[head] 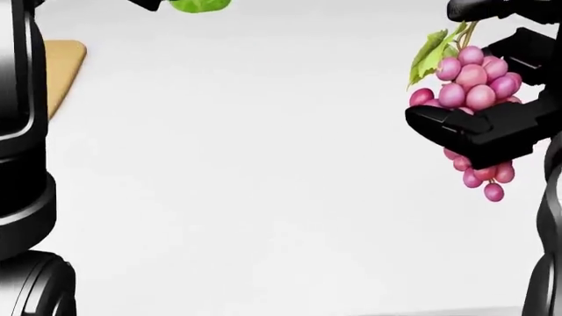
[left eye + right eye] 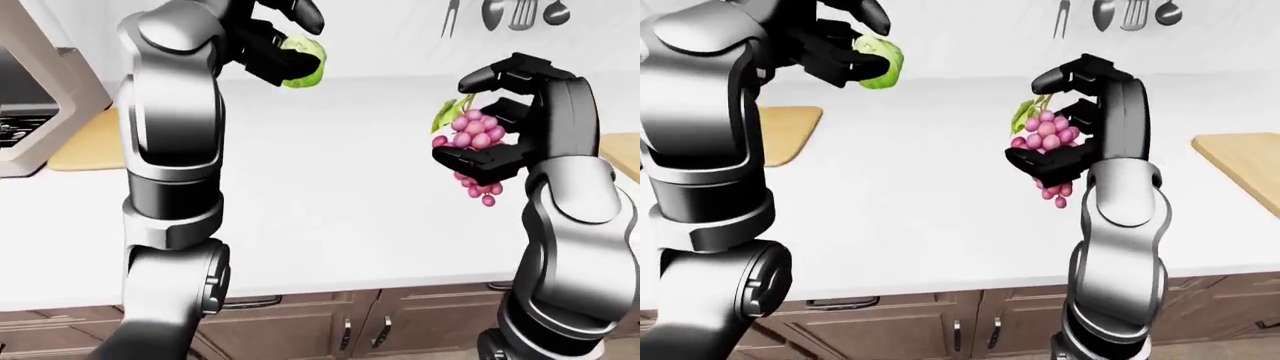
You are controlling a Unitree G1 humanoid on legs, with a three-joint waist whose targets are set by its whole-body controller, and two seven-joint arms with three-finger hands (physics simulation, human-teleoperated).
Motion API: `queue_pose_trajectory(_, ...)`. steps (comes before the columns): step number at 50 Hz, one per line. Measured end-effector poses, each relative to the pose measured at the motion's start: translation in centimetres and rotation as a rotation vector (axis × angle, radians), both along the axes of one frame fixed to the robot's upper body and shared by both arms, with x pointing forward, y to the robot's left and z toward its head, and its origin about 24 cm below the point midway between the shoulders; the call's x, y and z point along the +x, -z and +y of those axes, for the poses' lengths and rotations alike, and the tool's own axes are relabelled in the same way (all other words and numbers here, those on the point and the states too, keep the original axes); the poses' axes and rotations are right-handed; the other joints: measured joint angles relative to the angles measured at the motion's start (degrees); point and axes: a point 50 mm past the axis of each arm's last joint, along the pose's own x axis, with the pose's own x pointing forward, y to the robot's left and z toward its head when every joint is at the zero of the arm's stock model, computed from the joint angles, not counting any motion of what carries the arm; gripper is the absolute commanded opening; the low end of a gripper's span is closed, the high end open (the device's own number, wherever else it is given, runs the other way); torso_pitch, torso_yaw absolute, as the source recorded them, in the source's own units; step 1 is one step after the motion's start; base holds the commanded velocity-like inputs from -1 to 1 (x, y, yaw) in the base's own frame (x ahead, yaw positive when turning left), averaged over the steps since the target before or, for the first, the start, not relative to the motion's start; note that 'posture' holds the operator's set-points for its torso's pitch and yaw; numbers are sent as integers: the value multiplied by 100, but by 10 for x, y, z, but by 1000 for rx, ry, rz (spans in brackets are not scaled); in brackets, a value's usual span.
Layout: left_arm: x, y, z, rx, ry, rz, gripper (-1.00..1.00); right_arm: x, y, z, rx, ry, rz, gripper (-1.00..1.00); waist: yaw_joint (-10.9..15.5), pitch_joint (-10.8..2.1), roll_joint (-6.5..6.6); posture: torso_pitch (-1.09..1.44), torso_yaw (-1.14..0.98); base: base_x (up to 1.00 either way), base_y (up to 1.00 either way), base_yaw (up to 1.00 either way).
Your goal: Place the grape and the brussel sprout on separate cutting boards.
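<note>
Broad white countertop [image 2: 940, 195] bare between the raised arms, tan wooden cutting board [image 2: 785, 131] at right-eye view's left, second tan wooden board [image 2: 1240, 169] at its right, hanging metal utensils [image 2: 1110, 15] on the wall above.

No text, label, brand, number or sign can be read in any of the views.
</note>
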Motion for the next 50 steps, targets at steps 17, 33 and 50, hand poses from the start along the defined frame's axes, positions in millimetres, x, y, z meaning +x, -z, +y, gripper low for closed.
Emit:
queue_pose_trajectory(17,-5,-6,-11,13,46,-27,-44,-2,2,-7,4,57,-14,-100,-55,-63,18,0,0,-1,47,0)
queue_pose_trajectory(33,-7,-11,-1,0,6,-32,-42,-5,-3,0,-1,9,-46,-100,-13,22,-147,0,0,0,49,0)
queue_pose_trajectory(50,-5,-7,-11,20,41,-14,-41,-1,8,-7,7,46,11,-100,-47,-11,-180,0,0,0,34,0)
